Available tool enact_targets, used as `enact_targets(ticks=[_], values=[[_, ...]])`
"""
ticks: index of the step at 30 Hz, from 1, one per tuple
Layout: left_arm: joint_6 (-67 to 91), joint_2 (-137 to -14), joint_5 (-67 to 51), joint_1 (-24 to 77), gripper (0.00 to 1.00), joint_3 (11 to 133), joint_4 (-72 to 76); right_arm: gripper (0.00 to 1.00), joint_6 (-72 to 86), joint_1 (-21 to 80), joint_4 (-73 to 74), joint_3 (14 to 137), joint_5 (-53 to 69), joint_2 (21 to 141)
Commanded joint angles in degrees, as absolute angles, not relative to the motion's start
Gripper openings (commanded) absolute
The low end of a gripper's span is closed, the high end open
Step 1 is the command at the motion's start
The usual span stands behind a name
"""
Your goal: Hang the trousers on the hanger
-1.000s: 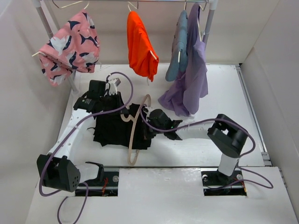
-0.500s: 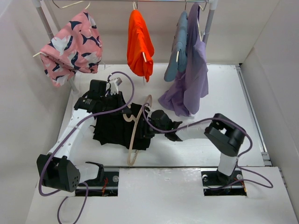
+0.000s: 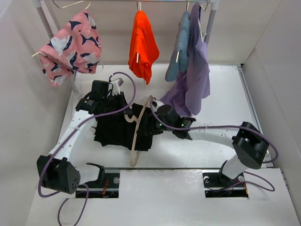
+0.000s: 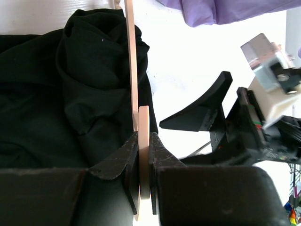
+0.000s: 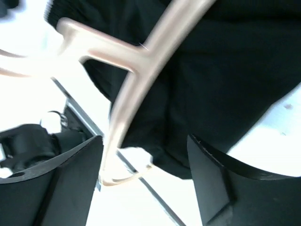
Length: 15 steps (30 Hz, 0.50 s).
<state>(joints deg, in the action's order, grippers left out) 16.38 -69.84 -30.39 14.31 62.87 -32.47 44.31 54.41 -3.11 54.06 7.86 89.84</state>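
— left gripper (image 4: 144, 141) is pinched tight on the flat beige end of the hanger (image 4: 130, 56). its arm reaches from the near-left base out toward the far side of the table (image 3: 221, 84). the hanger lies across the right part of the trousers (image 3: 113, 129), which sit crumpled on the table between the two arms.

— yep. right gripper (image 5: 146, 176) has its fingers spread wide with nothing in them, hovering just over the hanger and the black cloth. compared to a second ago that gripper's higher, elbow swung off to the right, wrist nudged a bit farther back. hanger and trousers look about where they were. orange garment (image 3: 141, 42) on the rail has turned too, looks narrower now.
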Motion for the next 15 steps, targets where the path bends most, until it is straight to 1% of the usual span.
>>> enact_targets(ticks=[1, 2, 3, 9, 11, 12, 13, 14, 15], values=[[17.9, -67.8, -30.2, 15.1, 0.0, 64.1, -30.2, 0.79, 43.6, 54.8, -2.6, 59.6, 7.0, 91.1], [17.9, -67.8, -30.1, 15.1, 0.0, 64.1, -30.2, 0.8, 44.2, 54.8, -2.6, 60.2, 7.0, 92.0], [17.9, -67.8, -30.1, 15.1, 0.0, 64.1, -30.2, 0.84, 44.2, 54.8, -2.6, 60.7, 7.0, 93.0], [18.5, -67.8, -30.1, 15.1, 0.0, 64.1, -29.7, 0.84, 45.6, 54.8, -2.6, 65.7, 9.3, 102.2], [18.5, -67.8, -30.8, 15.1, 0.0, 64.1, -29.7, 0.75, 46.1, 54.8, -2.6, 68.2, 9.8, 104.5], [18.5, -67.8, -31.5, 15.1, 0.0, 64.1, -29.2, 0.69, 46.1, 54.8, -2.6, 68.2, 9.8, 104.5], [18.5, -68.3, -32.1, 15.6, 0.0, 64.1, -29.2, 0.58, 46.9, 54.8, -2.6, 68.7, 9.1, 104.5], [17.9, -68.3, -32.6, 15.6, 0.0, 64.6, -29.2, 0.38, 48.1, 54.8, -2.6, 68.7, 9.1, 104.5], [17.4, -68.3, -33.2, 15.6, 0.01, 64.6, -29.2, 0.3, 48.1, 54.8, -2.6, 67.9, 8.4, 103.6]])
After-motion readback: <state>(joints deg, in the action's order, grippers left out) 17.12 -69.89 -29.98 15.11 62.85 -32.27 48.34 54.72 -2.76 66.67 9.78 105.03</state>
